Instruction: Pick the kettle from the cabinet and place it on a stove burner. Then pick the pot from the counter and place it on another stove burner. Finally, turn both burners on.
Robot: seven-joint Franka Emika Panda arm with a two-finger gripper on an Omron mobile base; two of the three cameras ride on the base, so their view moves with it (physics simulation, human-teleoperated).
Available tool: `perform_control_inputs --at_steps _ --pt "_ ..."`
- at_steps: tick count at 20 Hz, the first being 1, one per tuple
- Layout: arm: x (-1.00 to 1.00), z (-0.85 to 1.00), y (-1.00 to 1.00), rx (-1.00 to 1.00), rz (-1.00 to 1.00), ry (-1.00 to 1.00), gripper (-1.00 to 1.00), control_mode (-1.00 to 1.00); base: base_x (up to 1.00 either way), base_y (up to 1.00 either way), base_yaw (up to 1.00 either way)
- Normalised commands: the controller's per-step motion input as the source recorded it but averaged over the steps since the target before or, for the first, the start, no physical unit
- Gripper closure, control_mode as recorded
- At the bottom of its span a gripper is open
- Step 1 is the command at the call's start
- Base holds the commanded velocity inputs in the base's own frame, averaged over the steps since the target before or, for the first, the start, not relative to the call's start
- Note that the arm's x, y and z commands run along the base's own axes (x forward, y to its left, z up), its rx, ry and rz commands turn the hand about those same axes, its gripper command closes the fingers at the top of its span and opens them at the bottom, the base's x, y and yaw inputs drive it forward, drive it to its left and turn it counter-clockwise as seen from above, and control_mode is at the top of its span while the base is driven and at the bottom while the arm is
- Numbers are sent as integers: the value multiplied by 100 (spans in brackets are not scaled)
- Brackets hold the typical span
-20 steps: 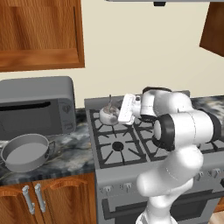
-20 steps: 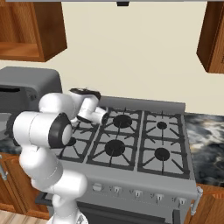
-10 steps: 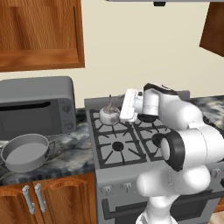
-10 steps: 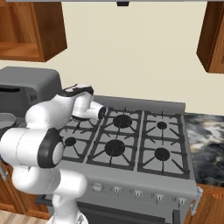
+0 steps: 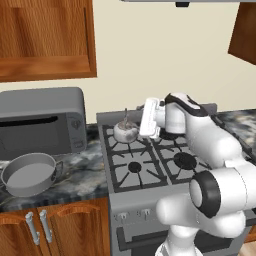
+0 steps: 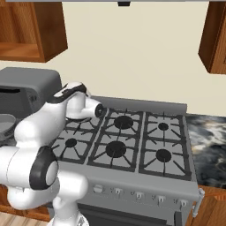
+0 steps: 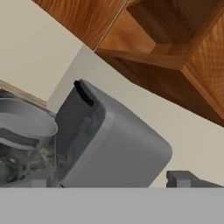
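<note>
Right now the kettle (image 5: 125,131) is sitting on the back left burner (image 5: 126,141) of the grey stove (image 5: 150,200), upright, with its thin dark handle arching above it. The white arm is reaching across the stove top, and its tool (image 5: 146,119) is hovering just beside the kettle on the kettle's right, apart from it and gripping nothing, with its jaws standing wide. In the right base view the arm's own bulk is covering the kettle, while the other burners (image 6: 116,149) are lying bare under their black grates. The pot (image 5: 29,174) is resting on the dark marbled desk (image 5: 82,175) to the left of the stove, in front of the grey microwave (image 5: 41,121) and well apart from the kettle. In the hand view, which is rolled over on its side, the microwave (image 7: 109,144) is looming large and the rim of the pot (image 7: 24,124) is showing beside it, with the two fingertips (image 7: 181,178) poking up at the bottom edge, far apart from each other. The wooden wall cabinet (image 5: 47,40) is hanging above the microwave, and in the hand view its underside and an open inner shelf (image 7: 170,39) are showing.
</note>
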Motion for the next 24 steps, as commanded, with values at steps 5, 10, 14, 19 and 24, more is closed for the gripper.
perform_control_inputs --at_steps 5,10,14,19,24 --pt "-36 7 0 -9 0 -11 -100 -100 0 0 0" --pt "-44 12 0 -7 0 -12 -100 -100 0 0 0" --pt "-44 21 0 -12 0 -18 -100 -100 0 0 0" --pt "-39 21 0 -16 0 -18 -100 -100 0 0 0" --pt "-32 24 0 -17 0 -18 -100 -100 0 0 0"
